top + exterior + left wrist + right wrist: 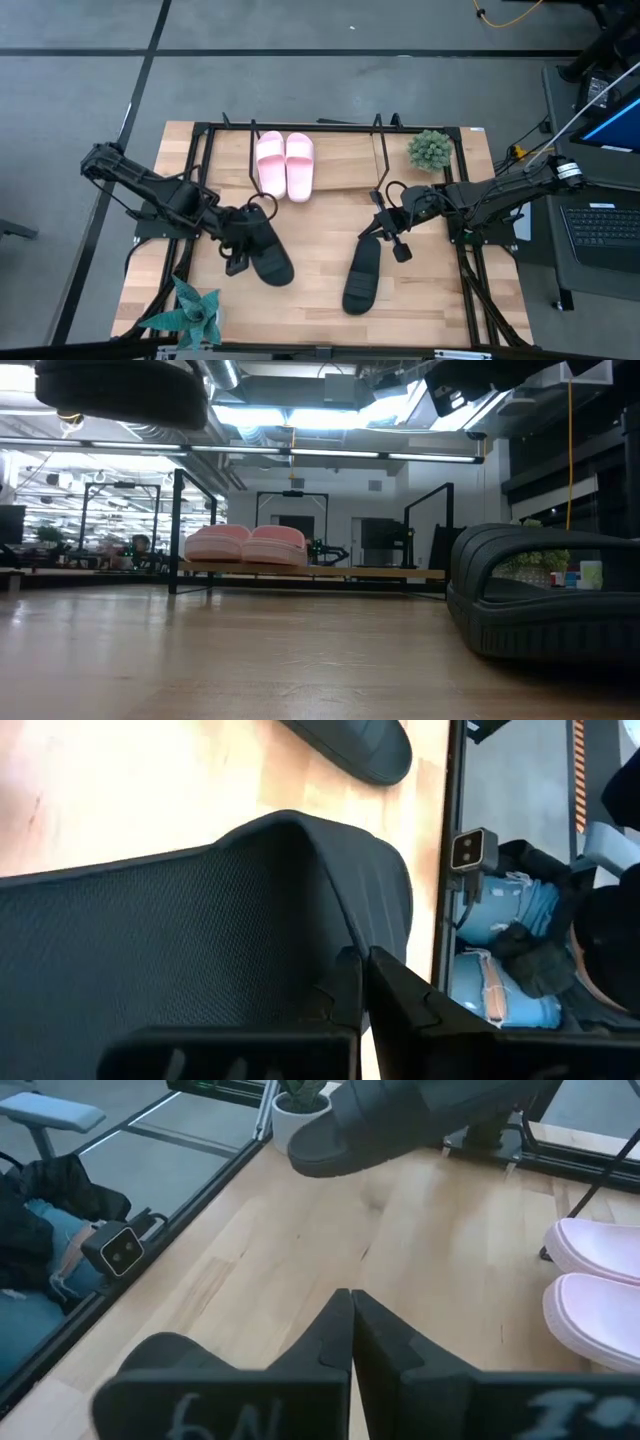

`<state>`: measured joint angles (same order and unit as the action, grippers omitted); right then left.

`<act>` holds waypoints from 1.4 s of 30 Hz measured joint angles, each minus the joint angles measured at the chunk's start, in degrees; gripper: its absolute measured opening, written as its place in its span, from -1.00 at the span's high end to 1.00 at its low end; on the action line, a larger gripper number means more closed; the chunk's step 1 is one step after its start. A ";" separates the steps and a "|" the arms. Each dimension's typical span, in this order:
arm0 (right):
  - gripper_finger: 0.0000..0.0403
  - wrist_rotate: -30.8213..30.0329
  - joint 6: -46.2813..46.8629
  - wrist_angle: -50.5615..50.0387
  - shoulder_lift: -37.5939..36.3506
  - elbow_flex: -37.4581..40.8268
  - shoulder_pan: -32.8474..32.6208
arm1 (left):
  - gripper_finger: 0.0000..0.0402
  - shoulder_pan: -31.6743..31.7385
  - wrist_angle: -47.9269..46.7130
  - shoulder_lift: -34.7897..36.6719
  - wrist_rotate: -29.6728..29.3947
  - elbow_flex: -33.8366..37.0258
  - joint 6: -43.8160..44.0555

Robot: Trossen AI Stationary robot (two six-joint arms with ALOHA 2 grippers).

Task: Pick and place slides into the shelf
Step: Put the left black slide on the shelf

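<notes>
Seen from above, the left arm reaches in from the worktop's [320,250] left edge, stretched low and angled toward the middle, and its left gripper [243,240] is clamped tight on the near black slide [268,252]. The low view shows that slide's dark sole high at the upper left, raised clear of the wood, and the left wrist view shows the fingers [385,995] pressed together against the edge of its ribbed strap. Behind it, on the light board of the shelf [345,165] at the far side of the worktop, the two pink slides [285,165] sit side by side, touching, toes pointing toward the far edge; they take up the left part of the board. Further right, the second black slide [361,275] lies flat on the worktop in front of the shelf, tilted a little off square, with nothing gripping it. The right arm comes in from the right edge, folded at the elbow and pointing toward the centre, and its right gripper [385,228] hangs just beyond that slide's far end with its fingers shut together and holding nothing. A small green plant [430,150] stands at the right end of the shelf, and a spiky teal plant [195,312] sits at the near left corner.
</notes>
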<state>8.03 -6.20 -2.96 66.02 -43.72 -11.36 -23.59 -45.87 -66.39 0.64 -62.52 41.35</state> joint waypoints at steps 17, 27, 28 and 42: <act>0.96 0.00 -0.10 0.34 0.00 0.00 -0.54 | 1.00 13.61 0.47 0.00 9.13 0.00 -15.10; 0.96 0.00 -0.08 0.59 0.00 0.00 -0.52 | 1.00 23.85 0.16 -0.22 15.94 -3.32 -25.53; 0.96 0.00 -0.08 0.59 0.00 0.00 -0.52 | 1.00 24.64 -0.12 -0.64 16.14 -4.64 -27.03; 0.96 -1.34 -0.34 1.20 0.00 0.00 -0.50 | 1.00 32.82 -16.13 -16.92 18.17 -28.30 -46.57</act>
<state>6.69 -6.54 -1.76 66.02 -43.72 -11.86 9.23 -62.00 -83.31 18.81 -90.82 -5.22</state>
